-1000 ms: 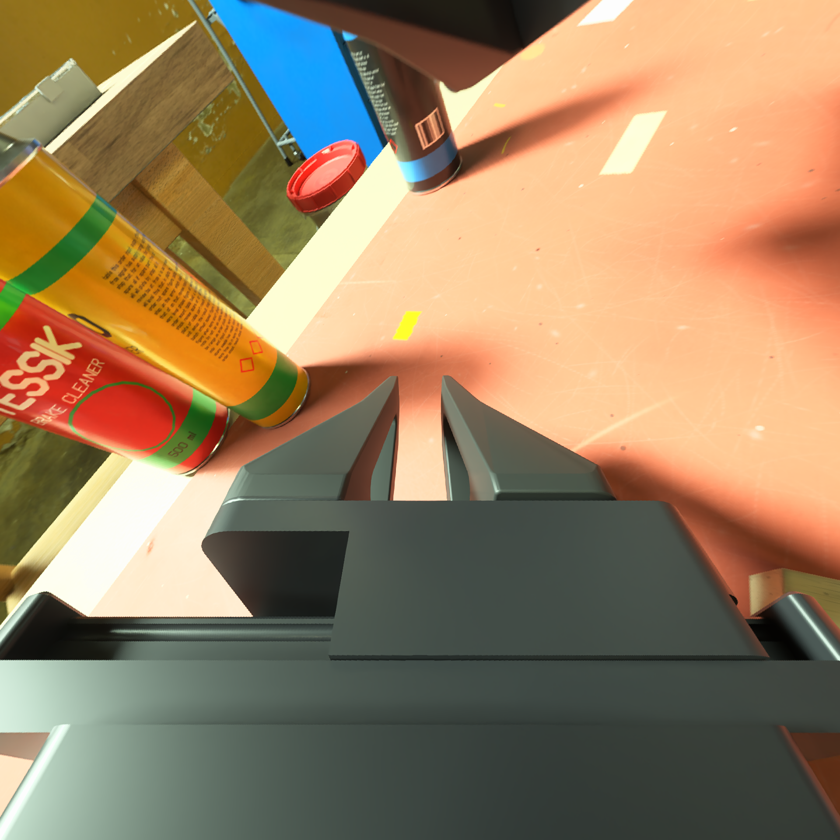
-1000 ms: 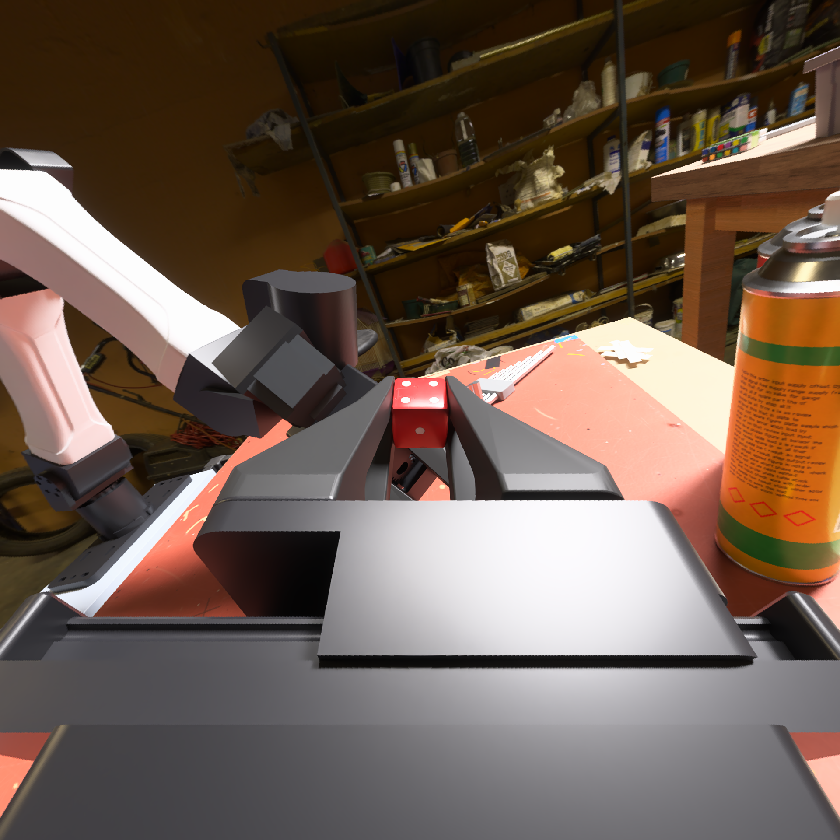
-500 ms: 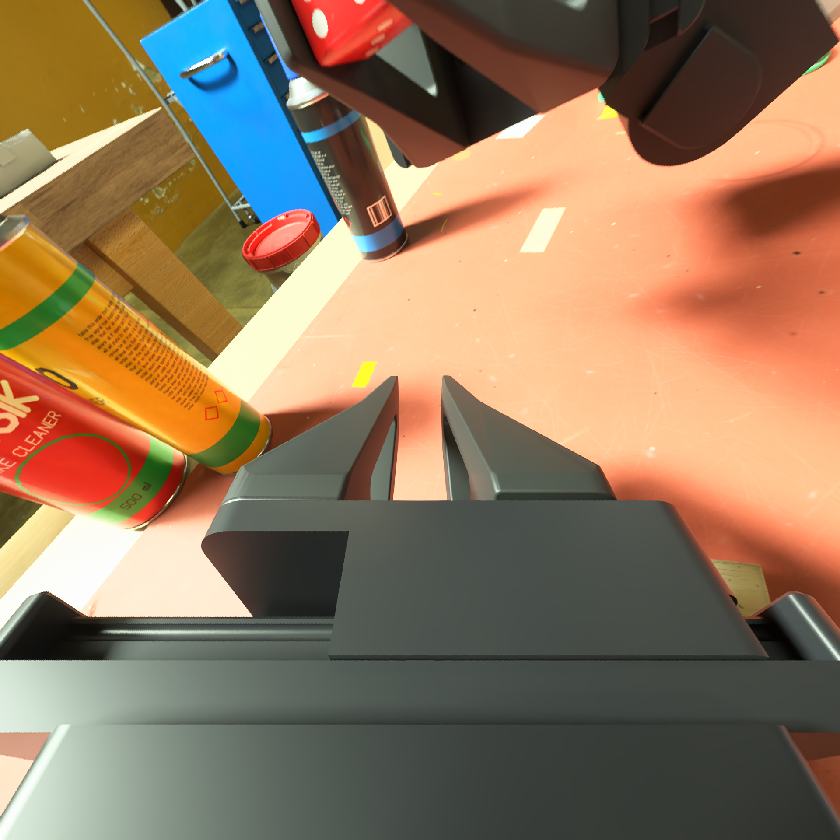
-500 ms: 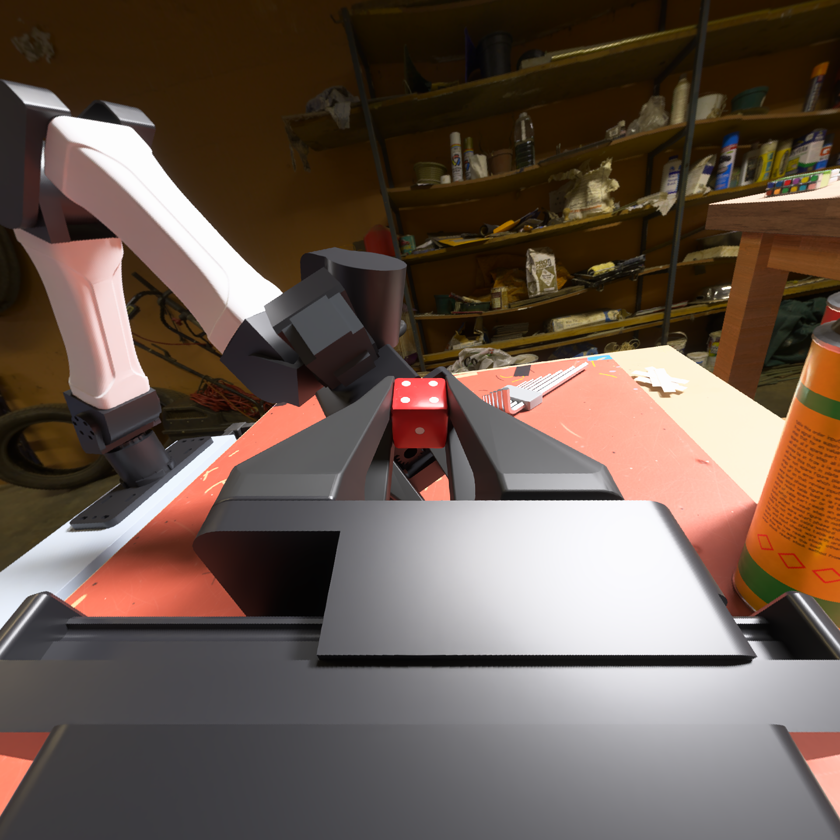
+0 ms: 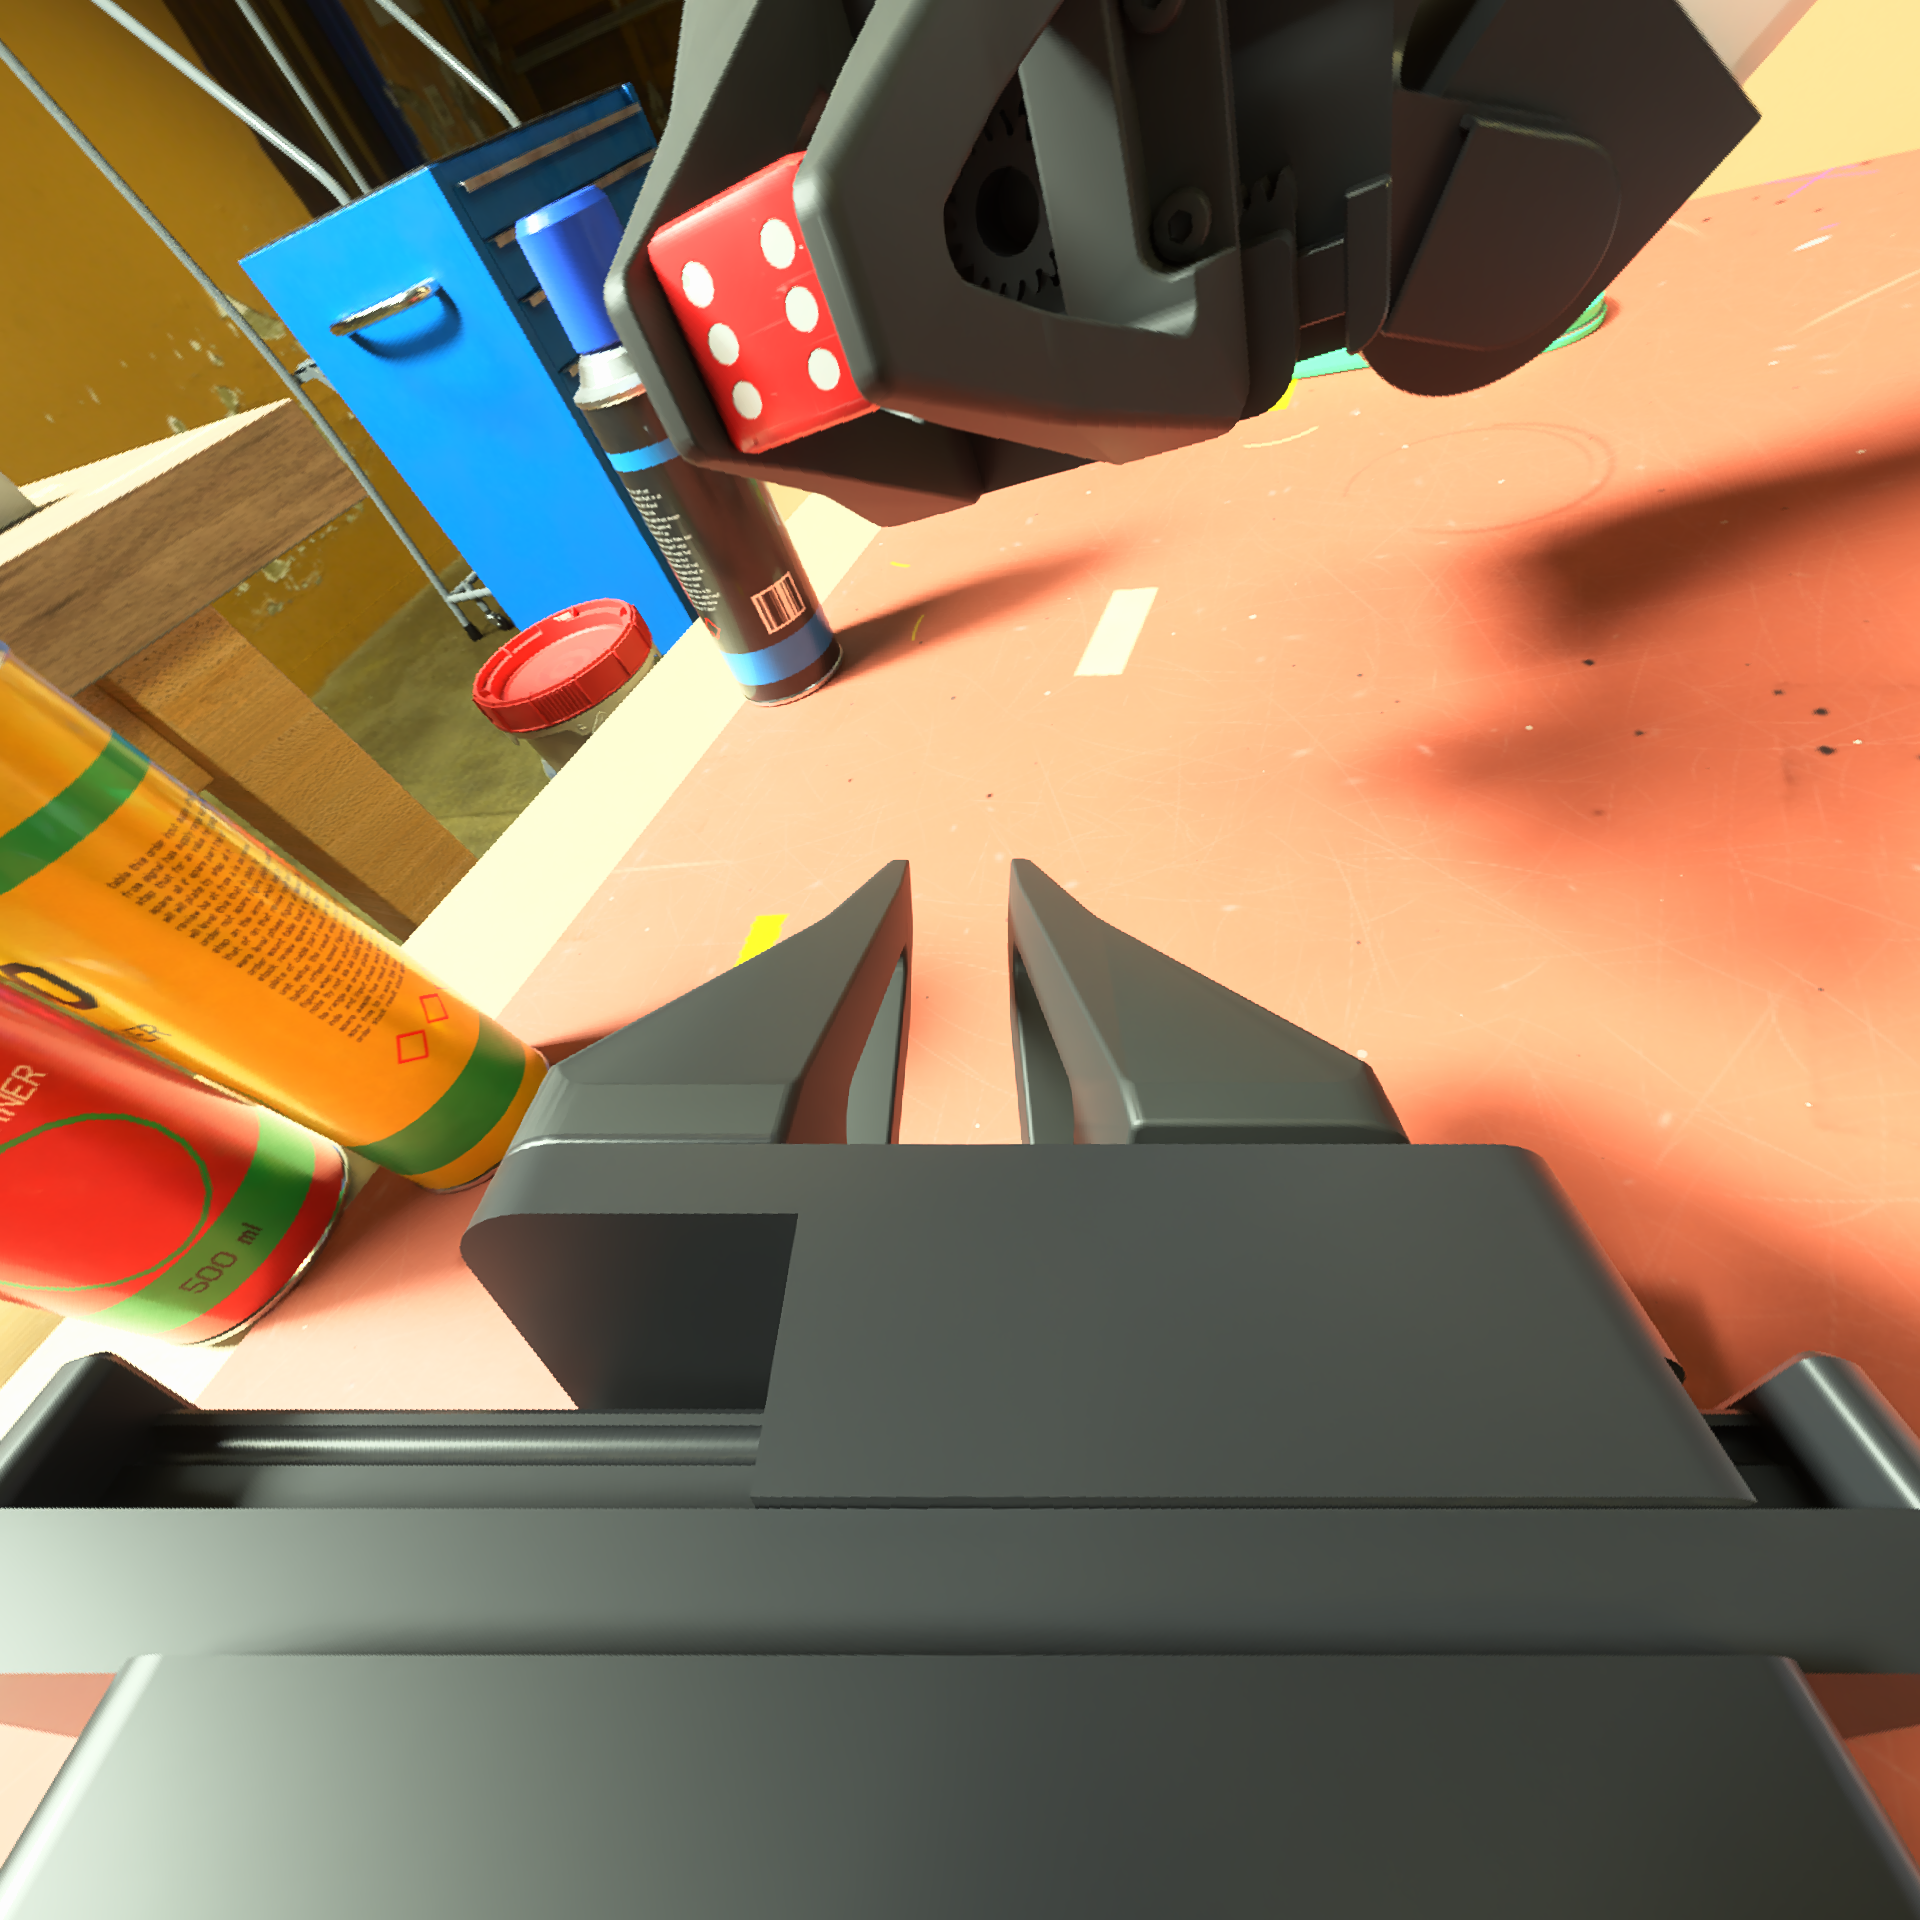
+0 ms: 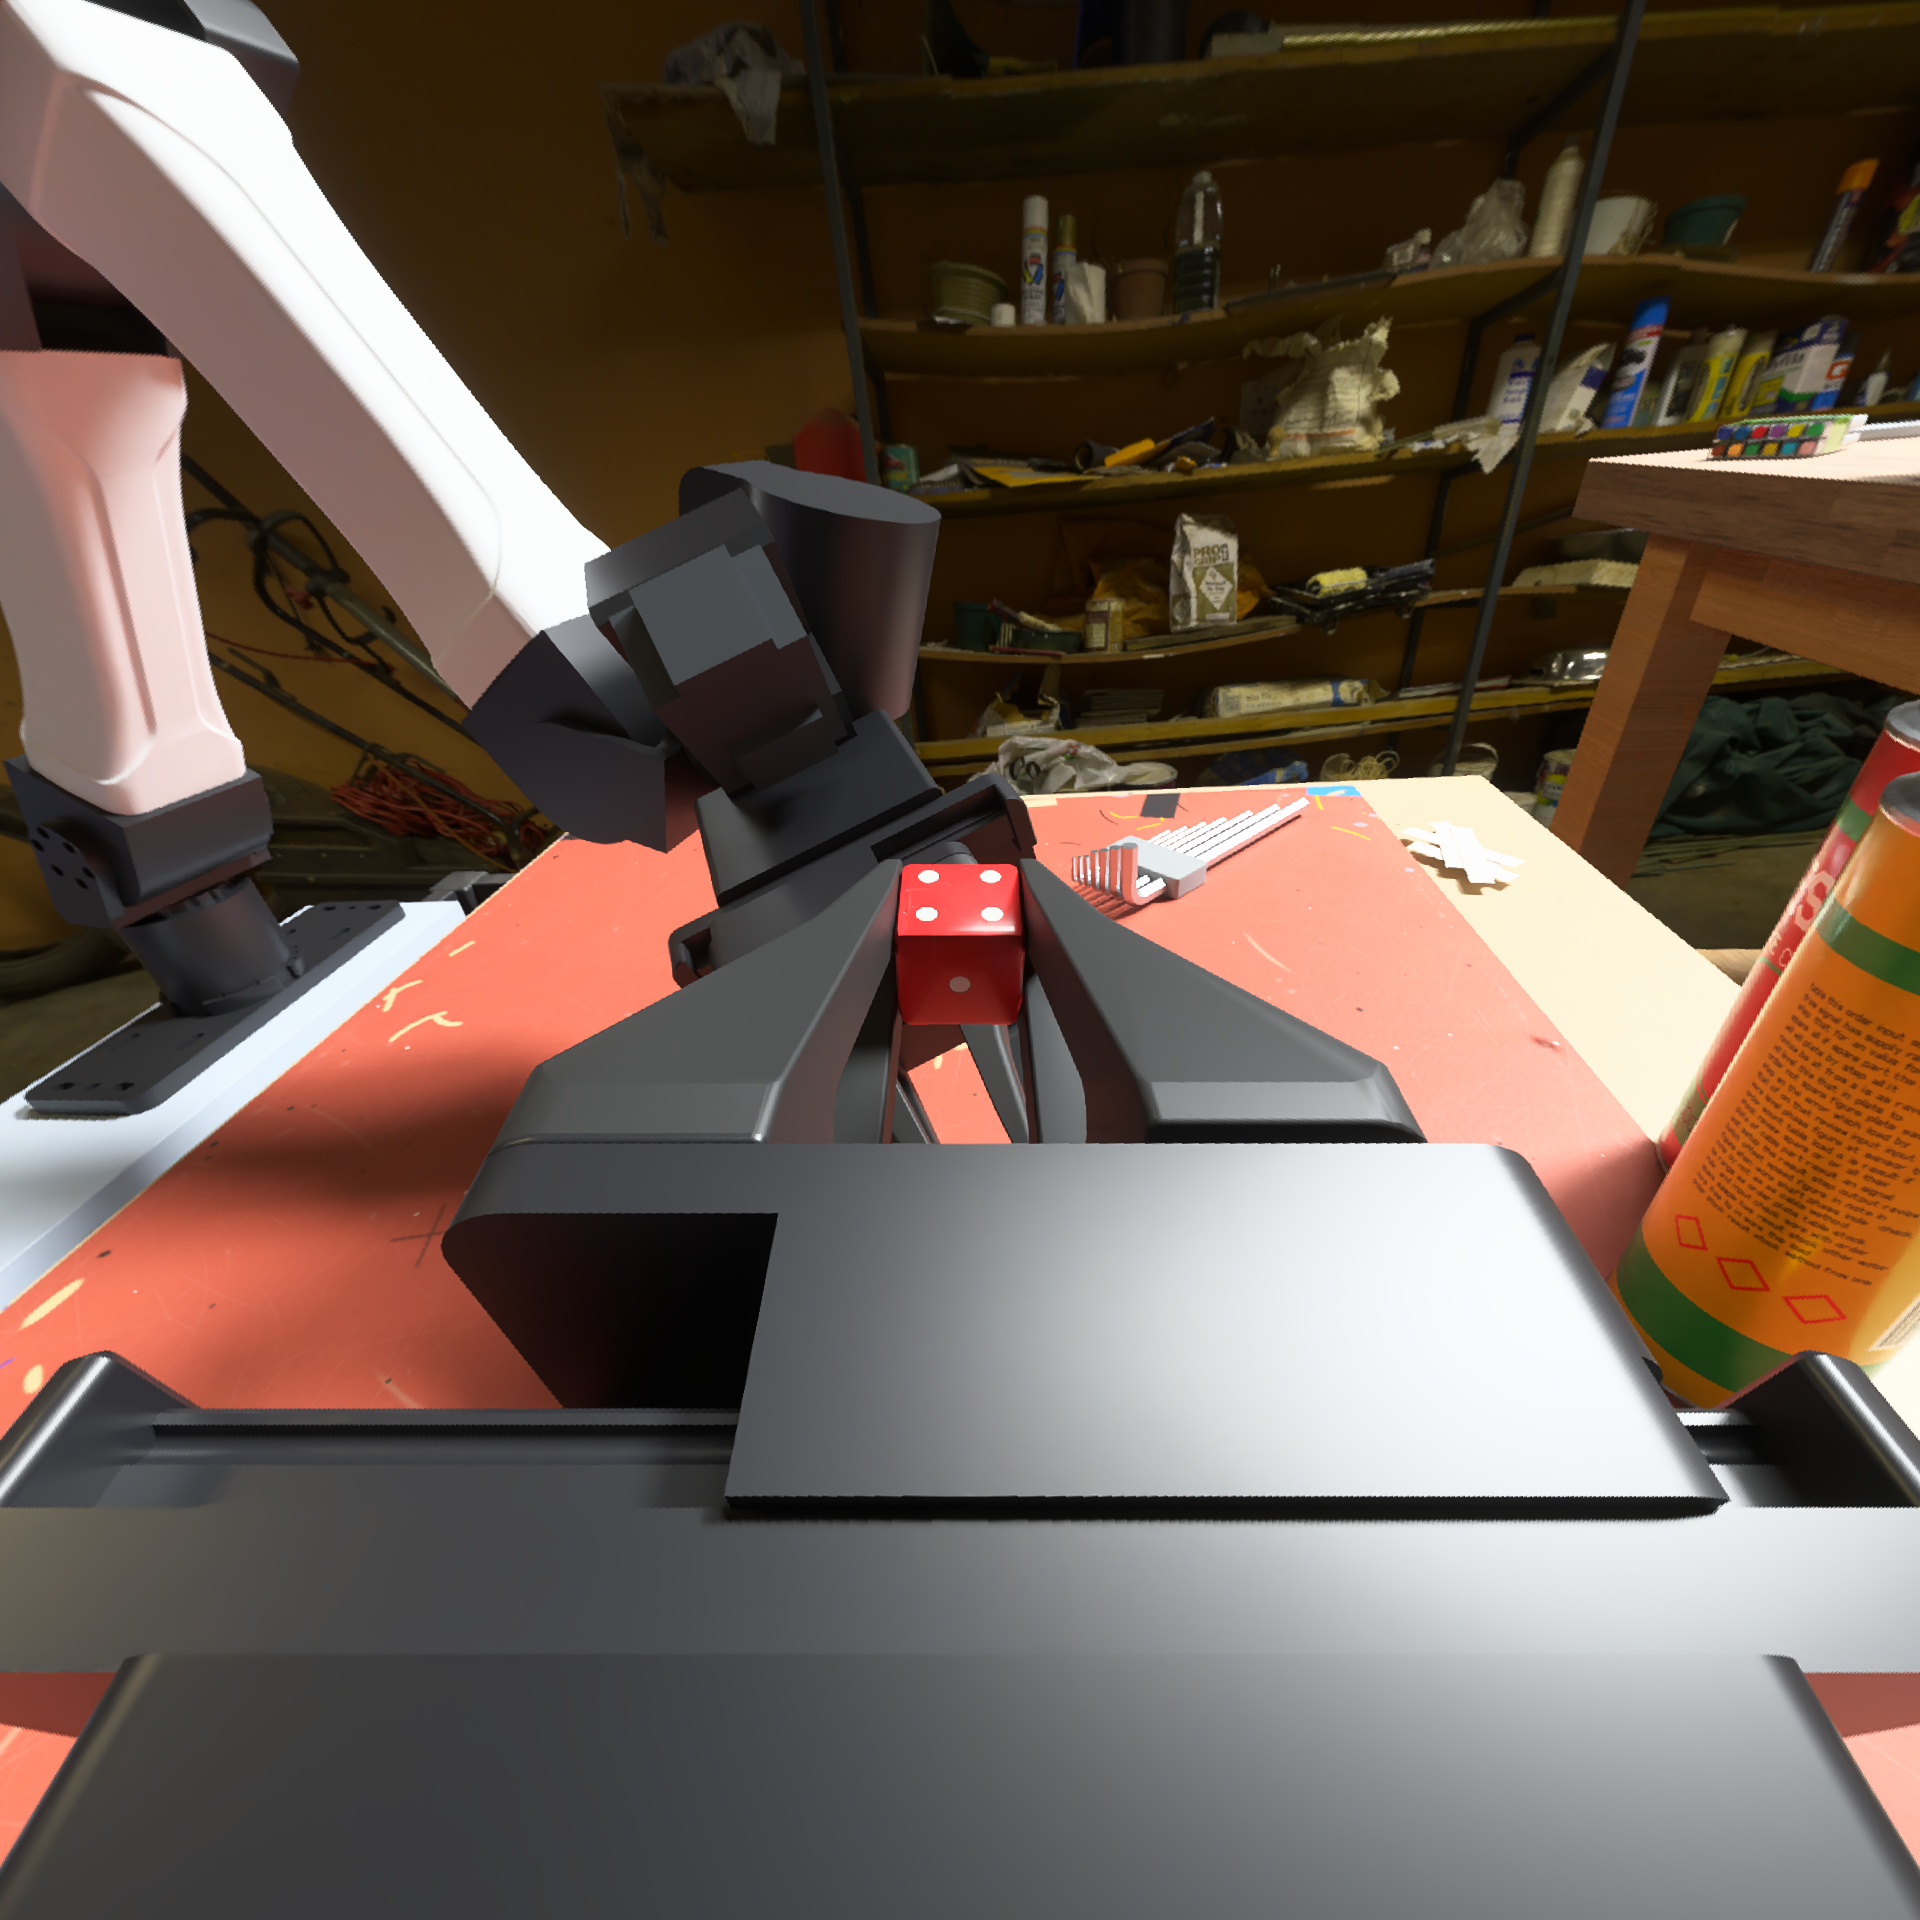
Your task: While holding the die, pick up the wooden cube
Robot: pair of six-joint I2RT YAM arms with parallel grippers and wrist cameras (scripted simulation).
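Observation:
My right gripper (image 6: 961, 940) is shut on the red die (image 6: 958, 977), held above the orange-red table mat (image 6: 1351, 987). In the left wrist view the right gripper (image 5: 727, 301) hangs at the top with the die (image 5: 764, 312) between its fingers. My left gripper (image 5: 961, 883) is low over the mat (image 5: 1299, 831), its fingers a narrow gap apart with nothing between them. The left arm's wrist (image 6: 748, 675) shows right behind the die in the right wrist view. The wooden cube shows in neither view.
An orange spray can (image 5: 260, 987) and a red can (image 5: 135, 1195) stand close on the left of my left gripper, near the table edge. A dark spray can (image 5: 727, 561) stands farther ahead. A hex key set (image 6: 1174, 862) lies at the back.
The right gripper with the die has come lower and closer in the left wrist view. The wooden cube's corner at the lower right of that view has slipped out of sight. Both grippers keep their widths.

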